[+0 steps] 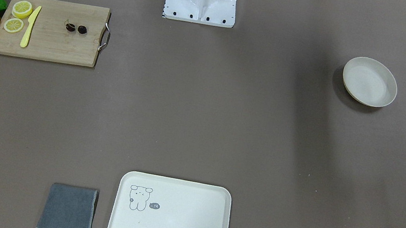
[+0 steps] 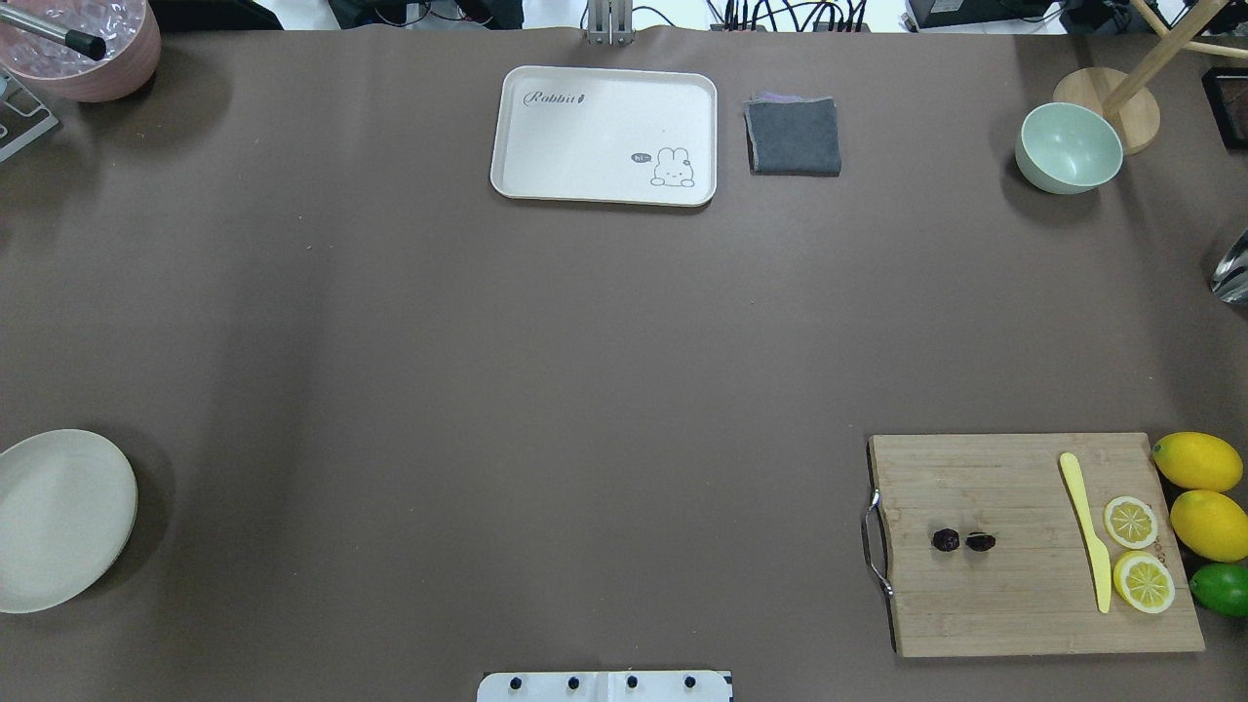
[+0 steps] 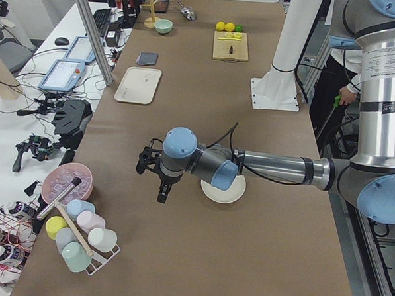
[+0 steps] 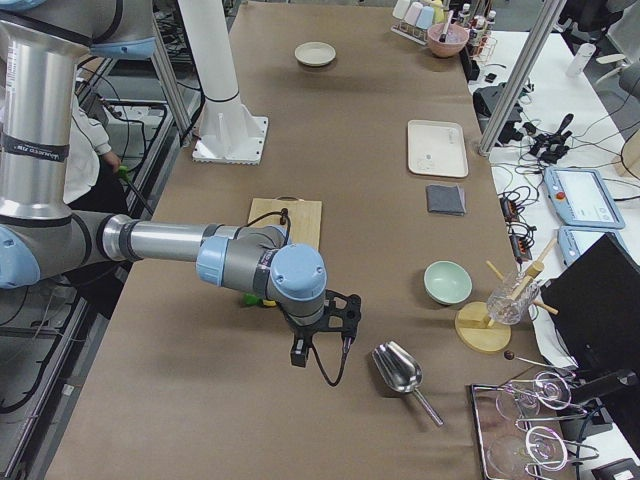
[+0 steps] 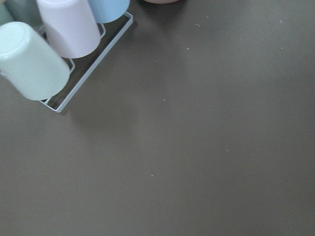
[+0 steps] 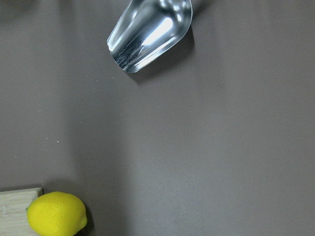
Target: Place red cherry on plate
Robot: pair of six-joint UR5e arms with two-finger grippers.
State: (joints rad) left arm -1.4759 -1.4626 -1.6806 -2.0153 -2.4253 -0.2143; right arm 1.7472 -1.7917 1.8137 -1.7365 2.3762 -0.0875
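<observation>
Surface: long table under a plain brown mat (image 2: 585, 370), workbenches w/ cables along one side.
Cherry spot: dark maroon cherry pair (image 2: 962, 540) (image 1: 76, 28) lies on a rectangular bamboo cutting board (image 2: 1014, 595) at the robot's right, nearer the board's metal handle (image 2: 875, 546) than its other end.
Cherry axis: the two berries sit side by side, nearly touching; the pair's long axis runs along the board's long side, from the handle end toward the flat yellow plastic knife (image 2: 1087, 526). A thin stem shows by the berry farther from the handle; can't tell which way it points.
Board extras: two round lemon slices (image 2: 1131, 522) past the knife; off the board's end, two whole yellow lemons (image 2: 1197, 460) and a green lime (image 2: 1224, 588).
Plate: round cream-white plate (image 2: 58, 522) (image 1: 369, 81) at the robot's left, well apart from the cherries.
Left arm: forearm level, stretched over the plate; left gripper (image 3: 162, 189) hangs past it, near a wire rack of pastel cups (image 3: 80, 238). Open or closed: open.
Right arm: forearm level past the lemons; right gripper (image 4: 300, 350) hangs near a shiny metal scoop (image 4: 397, 367). Grip state: open.
</observation>
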